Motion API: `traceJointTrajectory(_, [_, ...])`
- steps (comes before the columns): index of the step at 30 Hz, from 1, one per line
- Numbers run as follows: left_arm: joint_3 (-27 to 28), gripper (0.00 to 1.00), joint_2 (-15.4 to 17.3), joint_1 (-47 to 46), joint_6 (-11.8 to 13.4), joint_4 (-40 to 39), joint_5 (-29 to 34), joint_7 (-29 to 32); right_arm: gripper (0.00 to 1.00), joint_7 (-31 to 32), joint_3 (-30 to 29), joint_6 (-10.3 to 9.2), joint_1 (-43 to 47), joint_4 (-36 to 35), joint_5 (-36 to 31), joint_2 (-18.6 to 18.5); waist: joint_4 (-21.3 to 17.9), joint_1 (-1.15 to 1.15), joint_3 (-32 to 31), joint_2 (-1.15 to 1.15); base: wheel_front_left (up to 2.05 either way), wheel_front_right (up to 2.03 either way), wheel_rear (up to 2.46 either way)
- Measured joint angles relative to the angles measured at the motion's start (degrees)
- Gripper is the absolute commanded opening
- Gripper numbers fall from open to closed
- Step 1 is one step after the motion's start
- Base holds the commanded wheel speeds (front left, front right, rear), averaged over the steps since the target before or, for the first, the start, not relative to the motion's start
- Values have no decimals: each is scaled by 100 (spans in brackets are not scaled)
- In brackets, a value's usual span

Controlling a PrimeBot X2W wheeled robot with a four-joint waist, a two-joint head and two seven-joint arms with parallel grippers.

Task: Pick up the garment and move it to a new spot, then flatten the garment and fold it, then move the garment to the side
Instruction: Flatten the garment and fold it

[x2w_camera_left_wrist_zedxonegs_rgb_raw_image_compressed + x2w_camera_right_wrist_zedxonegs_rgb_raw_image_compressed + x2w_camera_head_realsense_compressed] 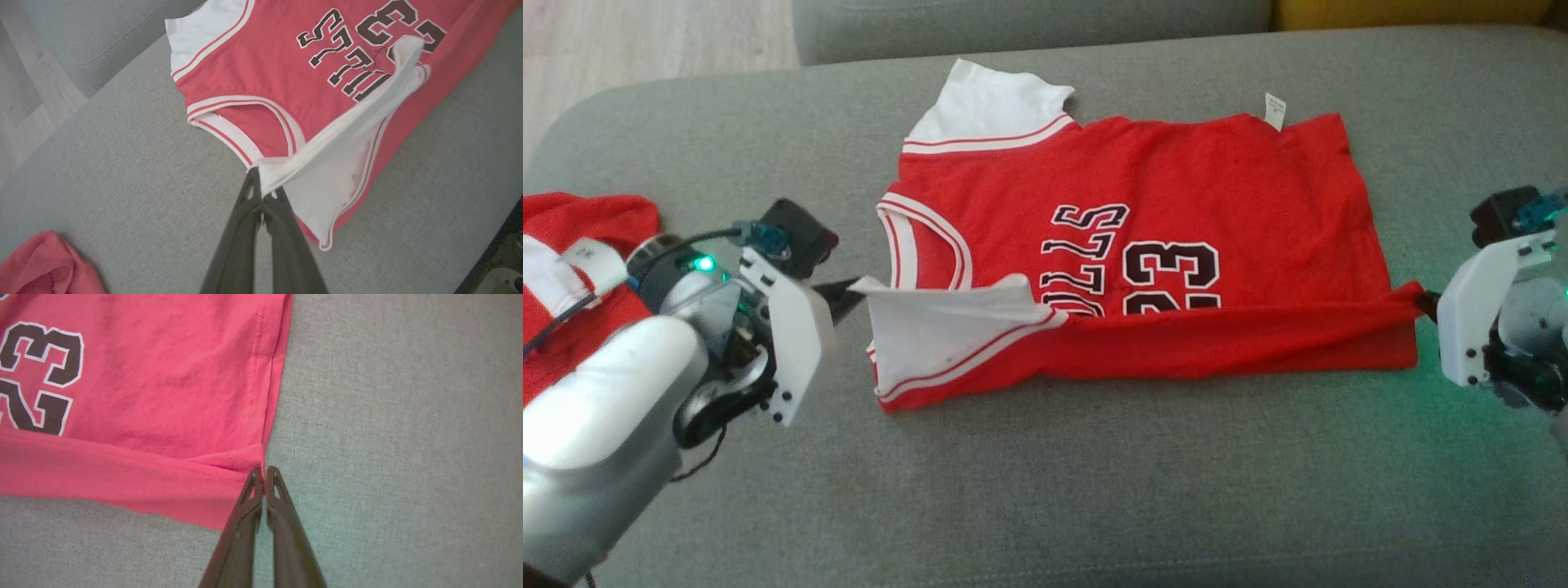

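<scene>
In the head view, a red fabric jersey (1160, 204) with white sleeves and black lettering lies spread sideways on a wide grey fabric cushion (1094, 490). Its near long edge is folded up over part of the number. The left gripper (854, 288) has its dark fingers pressed together on the corner of the near white sleeve. The right gripper (1423, 300) pinches the near corner of the red hem at the opposite end. A second crumpled red garment (580, 237) lies at the cushion's far left. In the left wrist view, the two fingers meet on the lifted white sleeve edge. In the right wrist view, the fingertips clamp the hem corner, with bare grey cushion beside it.
</scene>
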Motion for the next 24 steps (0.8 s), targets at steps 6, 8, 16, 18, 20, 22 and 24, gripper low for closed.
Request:
traceJointTrajectory(6, [-242, 0, -175, -425, -1, 503, 41, -240, 0, -346, 186, 0, -319, 272, -45, 110, -60, 0, 201, 0, 0, 0, 0])
traceJointTrajectory(8, [-337, 0, -244, -568, -1, 665, 41, -309, 0, -463, 282, 0, -430, 353, -46, 145, -73, 0, 278, 0, 0, 0, 0])
traceJointTrajectory(16, [-485, 100, -577, -896, 0, 1489, 25, -726, 100, -813, 288, 0, -808, 927, 60, 333, -112, 0, 485, 0, 0, 0, 0])
traceJointTrajectory(18, [-468, 100, -660, -897, 13, 1713, 24, -921, 100, -1079, 269, 0, -836, 1005, 65, 398, -116, 0, 501, 0, 0, 0, 0])
traceJointTrajectory(20, [-398, 100, -747, -898, 137, 1930, 24, -1159, 100, -1341, 229, 0, -875, 1114, 19, 439, -113, 1, 494, 0, 0, 0, 0])
traceJointTrajectory(22, [-227, 100, -832, -899, 318, 2094, 22, -1483, 100, -1652, 149, 0, -875, 1209, -10, 480, -104, 0, 466, 0, 0, 0, 0])
traceJointTrajectory(24, [-70, 100, -912, -899, 508, 2195, -16, -1812, 100, -2002, 82, 0, -873, 1276, -34, 495, -88, 0, 419, 0, 0, 0, 0])
